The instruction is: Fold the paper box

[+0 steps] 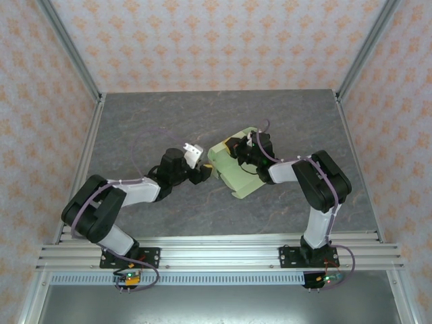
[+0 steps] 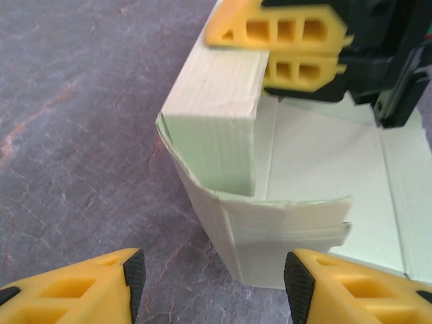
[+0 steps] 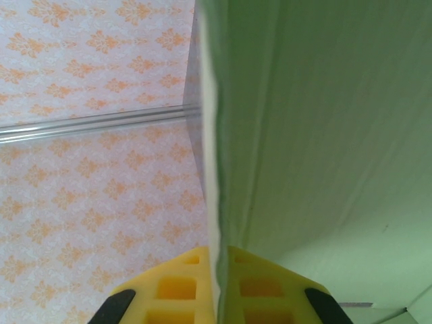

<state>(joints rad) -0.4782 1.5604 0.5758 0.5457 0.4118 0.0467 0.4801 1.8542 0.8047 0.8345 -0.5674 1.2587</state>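
Your paper box (image 1: 241,181) lies on the grey table (image 1: 135,128), a little right of the middle, between the two arms. It is half shaped: the base is flat on the table and some walls stand up.

Your right gripper (image 1: 237,147) is at the far left part of the box. In the left wrist view you can see the right gripper (image 2: 291,59) with its two yellow fingers pressed together on the top edge of an upright wall of the paper box (image 2: 219,111). The right wrist view shows the same grip from close by: the thin edge of the pale green card (image 3: 324,135) runs down into the right gripper (image 3: 217,262), and the jaws are clamped on it from both sides.

Your left gripper (image 1: 204,174) is at the left side of the box, low near the table, and it points at the box. In its own camera the left gripper (image 2: 216,273) has the fingers well apart and they hold nothing. The near corner of the box, with a folded flap, lies just in front of the gap. The finger on the right side of that view is just beside the flap; I cannot tell if it touches.
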